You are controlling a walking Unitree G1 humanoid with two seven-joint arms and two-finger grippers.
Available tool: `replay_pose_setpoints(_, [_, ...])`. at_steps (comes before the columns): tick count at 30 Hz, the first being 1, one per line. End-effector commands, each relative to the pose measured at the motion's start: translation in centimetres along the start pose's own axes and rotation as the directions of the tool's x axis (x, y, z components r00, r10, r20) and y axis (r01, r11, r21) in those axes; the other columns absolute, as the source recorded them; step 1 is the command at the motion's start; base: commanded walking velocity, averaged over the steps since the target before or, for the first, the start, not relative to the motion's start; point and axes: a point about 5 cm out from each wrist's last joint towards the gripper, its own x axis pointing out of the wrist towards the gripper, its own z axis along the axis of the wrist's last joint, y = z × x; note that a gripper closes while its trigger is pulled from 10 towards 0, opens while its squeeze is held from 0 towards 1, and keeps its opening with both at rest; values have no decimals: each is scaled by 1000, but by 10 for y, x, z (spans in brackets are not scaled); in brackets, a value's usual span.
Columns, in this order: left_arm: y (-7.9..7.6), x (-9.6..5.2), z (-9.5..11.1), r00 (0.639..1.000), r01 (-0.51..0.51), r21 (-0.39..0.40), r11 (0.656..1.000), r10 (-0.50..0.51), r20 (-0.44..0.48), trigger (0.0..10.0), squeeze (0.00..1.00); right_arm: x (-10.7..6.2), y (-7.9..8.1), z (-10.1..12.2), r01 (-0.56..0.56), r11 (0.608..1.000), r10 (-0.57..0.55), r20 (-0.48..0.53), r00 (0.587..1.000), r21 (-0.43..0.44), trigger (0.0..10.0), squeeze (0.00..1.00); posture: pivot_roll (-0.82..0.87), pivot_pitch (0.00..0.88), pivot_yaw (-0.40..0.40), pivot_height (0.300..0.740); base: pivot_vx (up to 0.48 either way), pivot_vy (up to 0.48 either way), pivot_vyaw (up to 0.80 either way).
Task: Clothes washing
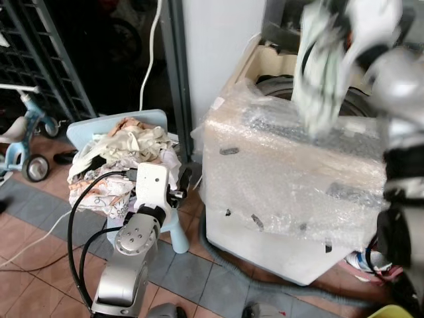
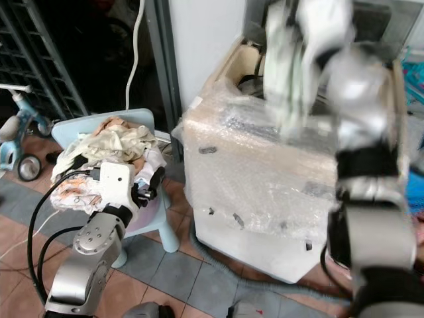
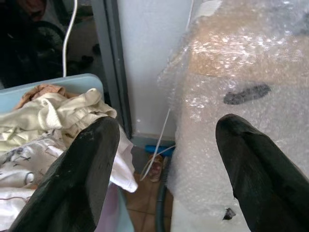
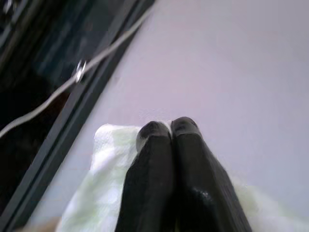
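Bubble wrap covers the front and top edge of the washing machine (image 1: 291, 179), which stands on the tiled floor (image 1: 40, 278) against a pale wall (image 3: 145, 58). Its round top opening shows behind the wrap. The right gripper (image 4: 166, 130) is raised above that opening, its two black fingers pressed together on a pale green-and-white garment (image 1: 321, 73), which hangs down blurred over the machine's top. In the right wrist view the same cloth lies bunched beneath the closed fingers.

The left gripper (image 3: 166, 145) is held low between the machine and a light blue child's chair (image 1: 142, 122), its fingers spread wide with nothing between them. The chair carries a pile of clothes (image 1: 126, 159) in cream, white and printed fabric, just beside the left wrist. A white cable (image 1: 151, 59) hangs down the dark doorway behind the chair. A small blue tricycle (image 1: 20, 142) stands at the far left.
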Motion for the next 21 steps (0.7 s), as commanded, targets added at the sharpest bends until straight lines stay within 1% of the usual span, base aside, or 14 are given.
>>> replay_pose_setpoints(1, [4, 1, 1, 999, -39, 9, 999, 39, 8, 10000, 0, 4, -12, 2, 74, 997, -74, 5, 997, -24, 0, 0, -23, 0, -7, 740, 0, 0, 0])
replay_pose_setpoints(2, [5, 1, 2, 999, -49, 5, 999, 49, 11, 10000, 0, 6, -15, 1, 87, 996, -87, 0, 996, -33, 4824, 0, -23, 0, -7, 740, 0, 0, 0])
replay_pose_setpoints(3, [6, 1, 2, 998, -66, 0, 998, 66, 12, 10000, 0, 4, -9, -13, 53, 998, -54, -63, 997, -17, 10000, 0, -23, 0, -7, 740, 0, 0, 0])
replay_pose_setpoints(4, [6, 1, 2, 998, -69, -2, 998, 69, 12, 10000, 0, -1, -2, -28, 21, 1000, -23, -123, 992, -18, 10000, 1000, -21, 0, -12, 740, 0, 0, 0])
replay_pose_setpoints(5, [6, 1, 2, 997, -70, -3, 998, 70, 13, 10000, 0, -11, 9, -52, -29, 999, 26, -213, 977, -12, 10000, 1000, -18, 0, -10, 740, 0, 0, 0])
replay_pose_setpoints(6, [5, 1, 2, 998, -68, -4, 998, 69, 13, 10000, 0, -18, 14, -63, -44, 999, 42, -250, 967, 1, 10000, 1000, -19, 0, -4, 740, 0, 0, 0])
replay_pose_setpoints(7, [5, 1, 2, 998, -66, -4, 998, 66, 13, 10000, 0, -21, 15, -65, -40, 999, 41, -256, 966, 9, 10000, 1000, -19, 0, -4, 740, 0, 0, 0])
replay_pose_setpoints(10, [5, 1, 2, 998, -58, -2, 998, 58, 10, 10000, 0, -24, 15, -68, -33, 999, 36, -258, 965, 17, 10000, 1000, -26, 0, 3, 740, 0, 0, 0])
replay_pose_setpoints(13, [4, 4, 2, 999, -40, 3, 999, 40, 8, 10000, 0, -35, 11, -74, -10, 1000, 17, -262, 965, 28, 10000, 1000, -44, 0, 15, 740, 0, 0, 0])
replay_pose_setpoints(15, [3, 6, 3, 999, -48, 3, 999, 48, 9, 10000, 0, -43, 12, -77, -1, 999, 11, -258, 966, 40, 10000, 1000, -46, 0, 16, 740, 0, 0, 0])
replay_pose_setpoints(17, [2, 7, 4, 998, -59, -7, 998, 59, 18, 10000, 0, -52, 17, -78, 23, 998, -8, -231, 973, 60, 10000, 1000, -45, 0, 17, 740, 0, 0, 0])
replay_pose_setpoints(20, [3, 6, 7, 997, -73, -18, 997, 74, 35, 10000, 0, -58, 27, -73, 34, 998, -24, -183, 983, 52, 10000, 1000, -40, 0, 19, 740, 0, 0, 0])
replay_pose_setpoints(21, [4, 5, 10, 995, -86, -2, 996, 86, 58, 10000, 0, -63, 35, -70, 38, 998, -28, -156, 987, 58, 10000, 1000, -37, 0, 22, 740, 0, 0, 0])
